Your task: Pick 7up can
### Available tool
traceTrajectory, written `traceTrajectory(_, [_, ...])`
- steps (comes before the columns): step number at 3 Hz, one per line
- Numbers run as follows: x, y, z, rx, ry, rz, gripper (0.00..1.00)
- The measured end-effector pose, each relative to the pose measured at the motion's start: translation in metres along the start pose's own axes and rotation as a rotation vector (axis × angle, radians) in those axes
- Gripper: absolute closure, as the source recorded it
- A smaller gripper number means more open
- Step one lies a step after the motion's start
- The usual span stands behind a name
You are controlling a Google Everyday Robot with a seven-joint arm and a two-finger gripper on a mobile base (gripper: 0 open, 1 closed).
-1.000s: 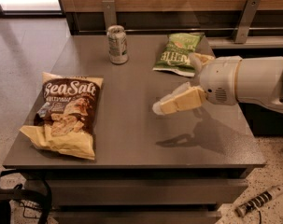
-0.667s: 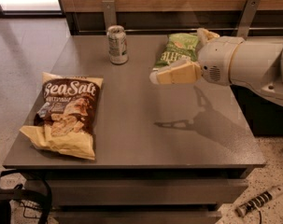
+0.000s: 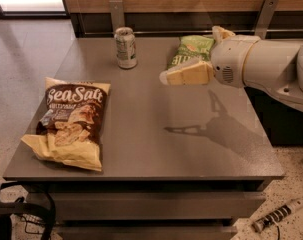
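claw (image 3: 190, 57) spread over table (image 3: 156, 154) — 7up can (image 3: 125, 47) apart | green bag (image 3: 195, 45) behind

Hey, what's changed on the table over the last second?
The pincer moved from over the middle of the table toward its far edge. It now hangs right of the can, at the near edge of the green bag. Nothing was picked up. The can, the green bag and the brown chip bag stayed put.
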State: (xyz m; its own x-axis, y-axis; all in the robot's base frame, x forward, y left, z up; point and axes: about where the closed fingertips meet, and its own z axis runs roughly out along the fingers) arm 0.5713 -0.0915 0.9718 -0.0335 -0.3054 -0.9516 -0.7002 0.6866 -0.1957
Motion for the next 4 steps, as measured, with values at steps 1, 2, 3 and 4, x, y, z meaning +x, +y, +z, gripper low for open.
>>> traceTrajectory(1, [0.005,-0.015,0.029,-0.022,0.011,0.003,0.0])
traceTrajectory(2, [0.006,-0.038,0.074,-0.041,-0.013,0.001,0.0])
traceTrajectory(3, [0.007,-0.057,0.119,-0.037,-0.076,0.007,0.0])
traceTrajectory(4, [0.011,-0.063,0.171,-0.05,-0.136,0.042,0.0])
